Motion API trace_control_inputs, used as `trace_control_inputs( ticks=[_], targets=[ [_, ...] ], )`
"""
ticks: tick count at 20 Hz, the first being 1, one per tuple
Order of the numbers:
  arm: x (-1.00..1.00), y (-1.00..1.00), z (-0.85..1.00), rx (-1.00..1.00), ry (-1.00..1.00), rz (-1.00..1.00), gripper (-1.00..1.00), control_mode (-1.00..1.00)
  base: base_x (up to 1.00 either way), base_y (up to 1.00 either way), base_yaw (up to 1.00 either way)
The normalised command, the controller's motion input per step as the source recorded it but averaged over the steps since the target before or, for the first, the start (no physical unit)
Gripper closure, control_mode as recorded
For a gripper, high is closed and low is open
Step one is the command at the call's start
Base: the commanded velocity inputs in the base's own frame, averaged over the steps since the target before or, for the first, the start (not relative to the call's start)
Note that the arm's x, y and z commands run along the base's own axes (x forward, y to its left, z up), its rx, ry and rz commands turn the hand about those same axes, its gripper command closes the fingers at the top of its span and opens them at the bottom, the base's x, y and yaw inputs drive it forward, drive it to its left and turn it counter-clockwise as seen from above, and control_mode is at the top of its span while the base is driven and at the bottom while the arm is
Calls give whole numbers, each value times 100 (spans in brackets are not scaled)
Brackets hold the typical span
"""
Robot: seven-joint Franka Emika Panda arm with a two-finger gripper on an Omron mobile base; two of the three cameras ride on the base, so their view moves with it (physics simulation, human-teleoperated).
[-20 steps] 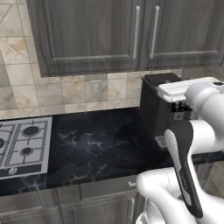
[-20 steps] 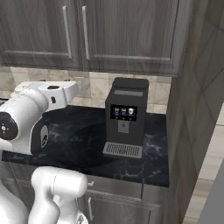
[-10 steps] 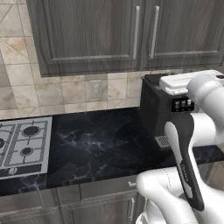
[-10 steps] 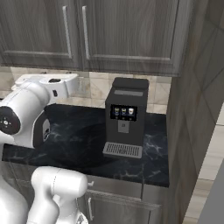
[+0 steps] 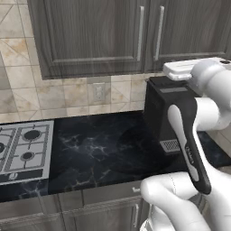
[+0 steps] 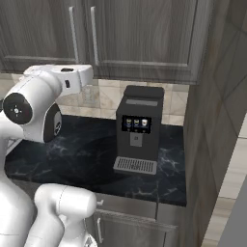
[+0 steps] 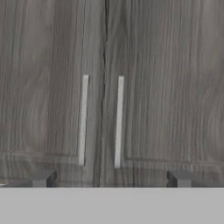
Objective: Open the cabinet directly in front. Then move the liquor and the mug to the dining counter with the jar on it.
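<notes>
Raised since the earlier frames: hand and forearm went from about coffee-machine-top height to just under the cabinet's lower edge; base views otherwise matched, so base hadn't driven.

Item 1, gripper (image 7: 111, 180): hand view showed two dark fingertips (image 7: 41, 178) spread wide, nothing betw. them. Jaws fully apart, empty.

Item 2, arm: white w/ dark joints, elbow low in both base views, wrist up near the cabinet, well short of touching it.

Item 3, desk (image 5: 103, 149): black marble top, gas hob (image 5: 22, 151) at left of left base view, black coffee machine (image 6: 137, 130) at right w/ drip tray, standing against a tiled backsplash.

Item 4, cabinet (image 5: 131, 36): dark grey-brown wood grain, two panelled doors, both closed, centre seam tight. Two long silver bar handles either side of the seam: left handle (image 7: 82, 120), right handle (image 7: 118, 121). Hand view was square-on to the doors, seam about midway betw. the fingertips.

Step in hand (judged): first part of task, approach to open the cabinet; no contact yet. Liquor and mug presumably behind the doors, not seen; dining counter and jar elsewhere.

Next move (judged): shift sideways to centre on one handle, advance till the bar sits betw. the fingertips, close, then pull along the door's arc. Risk: fingertips straddling the seam and missing both bars.
</notes>
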Motion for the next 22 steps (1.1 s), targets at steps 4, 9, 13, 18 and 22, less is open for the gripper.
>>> trace_control_inputs(
  ticks=[4,9,13,18,22],
  targets=[
    [51,0,8,0,0,0,-100,-100,0,0,0],
    [58,-1,1,0,1,0,-100,-100,0,0,0],
    [68,-10,0,0,5,1,-100,-100,0,0,0],
    [74,-11,0,0,9,4,-100,-100,0,0,0],
    [85,-2,0,0,6,4,-100,-100,0,0,0]
  ],
)
